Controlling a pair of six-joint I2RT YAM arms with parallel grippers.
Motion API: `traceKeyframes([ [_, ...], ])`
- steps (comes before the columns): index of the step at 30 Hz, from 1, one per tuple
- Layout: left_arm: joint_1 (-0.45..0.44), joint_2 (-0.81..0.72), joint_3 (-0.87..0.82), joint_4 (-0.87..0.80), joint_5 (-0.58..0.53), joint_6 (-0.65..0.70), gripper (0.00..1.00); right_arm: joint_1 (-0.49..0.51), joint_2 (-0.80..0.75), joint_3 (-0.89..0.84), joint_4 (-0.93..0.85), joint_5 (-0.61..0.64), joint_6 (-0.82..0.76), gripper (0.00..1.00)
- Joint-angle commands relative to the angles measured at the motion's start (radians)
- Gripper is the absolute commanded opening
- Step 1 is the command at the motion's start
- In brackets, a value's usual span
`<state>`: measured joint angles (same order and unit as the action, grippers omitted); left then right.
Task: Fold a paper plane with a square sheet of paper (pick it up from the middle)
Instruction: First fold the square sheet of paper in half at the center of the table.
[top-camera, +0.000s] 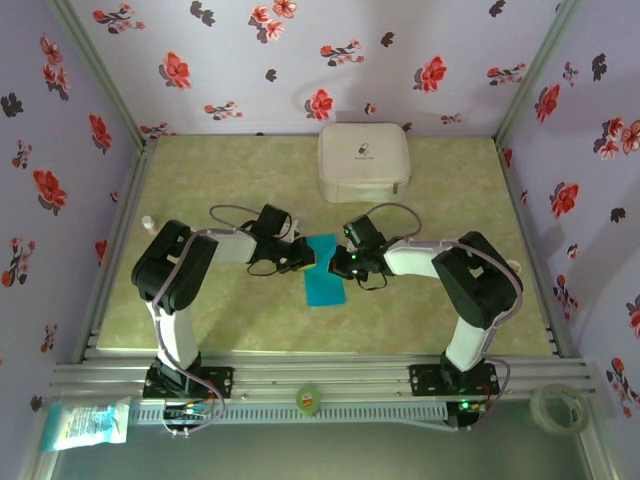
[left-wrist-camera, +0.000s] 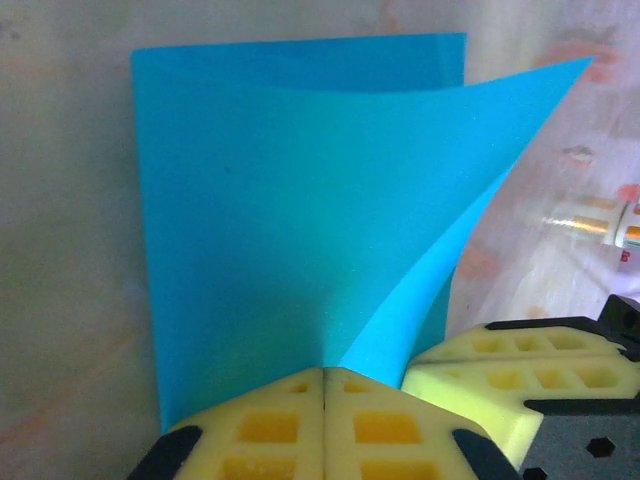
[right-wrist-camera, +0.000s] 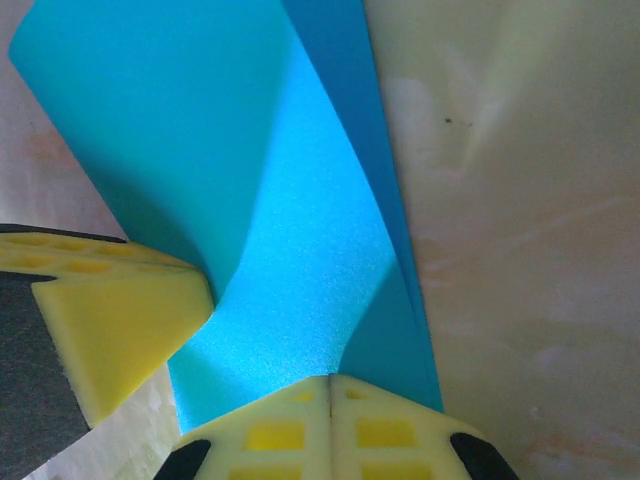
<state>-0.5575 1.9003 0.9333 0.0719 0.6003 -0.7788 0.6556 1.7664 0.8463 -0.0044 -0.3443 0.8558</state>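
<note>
So the sheet of paper (top-camera: 323, 272) sat pretty much dead centre on the table (top-camera: 240, 320), well short of the white case (top-camera: 364, 160) at the far side. It looked narrower than it was long, with the long axis running roughly near to far. It wasn't lying flat either. In the left wrist view one layer curled up off the layer underneath and swept out to a point at the upper right, and the right wrist view showed the same raised, bowed flap.

The left gripper (top-camera: 300, 256) came in from the left edge of the sheet and the right gripper (top-camera: 347, 262) from the right edge, facing each other across it and nearly touching. Both had their yellow fingertips pressed together with blue paper coming straight out of the seam, so each one was pinching the sheet. Each wrist camera also caught a yellow finger (left-wrist-camera: 520, 375) of the other gripper just beside its own.

Both arms were bent at the elbow, with the forearms angled inward and low over the table.
</note>
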Motion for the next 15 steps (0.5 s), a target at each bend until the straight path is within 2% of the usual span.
traceKeyframes([
  [1, 0.017, -0.004, -0.035, -0.043, -0.018, -0.001, 0.07, 0.009, 0.072, -0.048, -0.144, 0.094, -0.023, 0.0],
  [7, 0.037, -0.078, 0.08, -0.146, -0.016, 0.048, 0.1, 0.009, 0.074, -0.046, -0.148, 0.097, -0.024, 0.0],
  [11, 0.042, -0.006, 0.16, -0.177, 0.006, 0.081, 0.1, 0.007, 0.08, -0.038, -0.16, 0.098, -0.027, 0.0],
  [15, 0.049, 0.05, 0.17, -0.177, 0.006, 0.076, 0.1, 0.007, 0.079, -0.032, -0.167, 0.099, -0.027, 0.0],
])
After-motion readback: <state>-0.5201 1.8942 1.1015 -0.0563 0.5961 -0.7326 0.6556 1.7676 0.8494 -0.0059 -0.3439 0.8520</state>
